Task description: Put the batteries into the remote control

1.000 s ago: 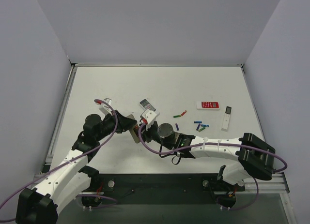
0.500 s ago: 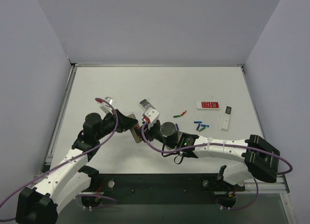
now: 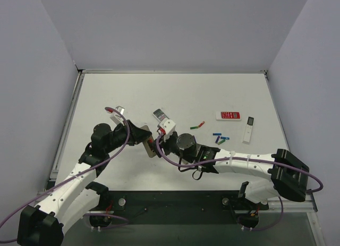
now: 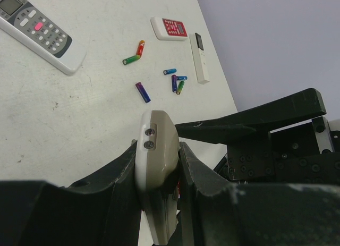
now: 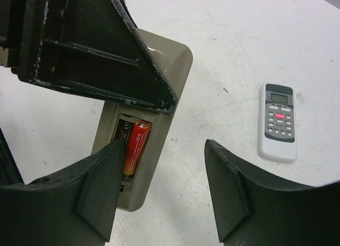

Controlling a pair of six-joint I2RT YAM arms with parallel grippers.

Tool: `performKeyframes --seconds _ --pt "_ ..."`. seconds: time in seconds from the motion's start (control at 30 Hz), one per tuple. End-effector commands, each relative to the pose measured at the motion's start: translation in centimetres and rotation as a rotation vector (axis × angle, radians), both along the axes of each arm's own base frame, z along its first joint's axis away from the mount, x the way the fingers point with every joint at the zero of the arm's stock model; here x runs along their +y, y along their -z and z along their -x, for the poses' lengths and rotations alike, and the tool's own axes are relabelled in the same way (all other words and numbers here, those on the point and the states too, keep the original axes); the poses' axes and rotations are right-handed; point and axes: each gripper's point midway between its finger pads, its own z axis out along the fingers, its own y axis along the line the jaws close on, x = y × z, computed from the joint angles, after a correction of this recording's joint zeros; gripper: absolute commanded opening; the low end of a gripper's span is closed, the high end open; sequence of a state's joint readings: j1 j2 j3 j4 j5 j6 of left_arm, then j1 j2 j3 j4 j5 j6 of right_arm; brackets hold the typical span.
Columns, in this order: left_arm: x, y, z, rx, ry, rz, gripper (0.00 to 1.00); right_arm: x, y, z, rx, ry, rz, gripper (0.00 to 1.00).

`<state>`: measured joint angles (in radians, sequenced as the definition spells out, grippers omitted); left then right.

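Your left pincer (image 4: 158, 150) clamps the remote (image 5: 175, 57) so its open back faces the right pincer (image 5: 164, 150), spread wide beside one seated red battery (image 5: 136, 145); spare batteries (image 4: 175, 81) wait on the worktop (image 4: 79, 108).

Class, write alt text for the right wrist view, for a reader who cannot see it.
A red battery sits in the open compartment on a remote control's tan-grey back, with the left gripper's black finger clamped across it. The open right gripper straddles the compartment; another white remote lies on the table to the right.
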<state>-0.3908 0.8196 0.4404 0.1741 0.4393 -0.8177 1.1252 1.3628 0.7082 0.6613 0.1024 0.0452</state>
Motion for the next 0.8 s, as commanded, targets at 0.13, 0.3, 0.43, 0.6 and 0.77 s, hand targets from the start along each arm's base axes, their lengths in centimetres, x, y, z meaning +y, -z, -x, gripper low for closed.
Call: performKeyframes --seconds 0.13,0.3,0.43,0.6,0.77 --pt "-0.7 -3.4 -0.1 -0.08 0.042 0.028 0.0 -0.5 -5.0 1.4 -0.043 -0.08 -0.101 0.61" --pt "-1.0 -4.0 0.2 -0.094 0.078 0.025 0.0 -1.1 -6.7 3.4 -0.031 -0.231 -0.088 0.61" --pt "-1.4 -4.6 0.6 -0.107 0.12 0.021 0.0 -1.7 -8.2 4.1 -0.092 -0.363 -0.048 0.61" --pt "-1.7 -5.5 1.2 -0.124 0.165 0.01 0.0 -2.2 -8.7 5.4 -0.252 -0.59 0.021 0.63" --pt "-1.7 -6.2 1.5 -0.139 0.186 -0.007 0.0 -2.0 -8.9 5.4 -0.348 -0.66 0.094 0.57"
